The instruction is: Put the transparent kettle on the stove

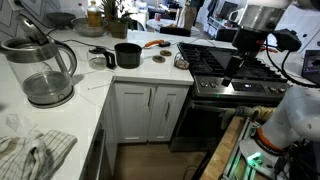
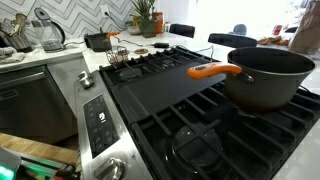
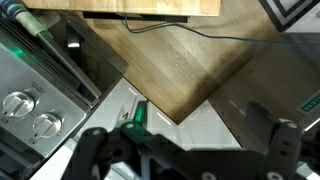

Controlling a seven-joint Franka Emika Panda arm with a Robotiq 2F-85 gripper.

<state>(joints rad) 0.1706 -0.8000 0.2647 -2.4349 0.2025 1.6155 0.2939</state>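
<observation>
- White kitchen surface (image 1: 90, 95) is seen running up to the stove (image 1: 235, 70) in an exterior view.
- The transparent kettle (image 1: 101, 58) is set on that surface, away from the black pot (image 1: 127, 55) and well apart from the hand (image 1: 232, 82).
- In the wrist view the hand is held wide open, and nothing is gripped or touched by its fingers (image 3: 90, 150).
- Wooden floor (image 3: 190, 60) and the stove's knobs (image 3: 45, 125) are seen beneath it.

We see a bright, daylit kitchen, the far background burnt out to white in both exterior views. The white countertop (image 1: 88, 100) glares; the stove (image 2: 170, 95) carries a soft sheen. The grey pot (image 2: 270, 75) close to the lens looks soft, and in the wrist view the gripper (image 3: 185, 155) is dark and blurred.
</observation>
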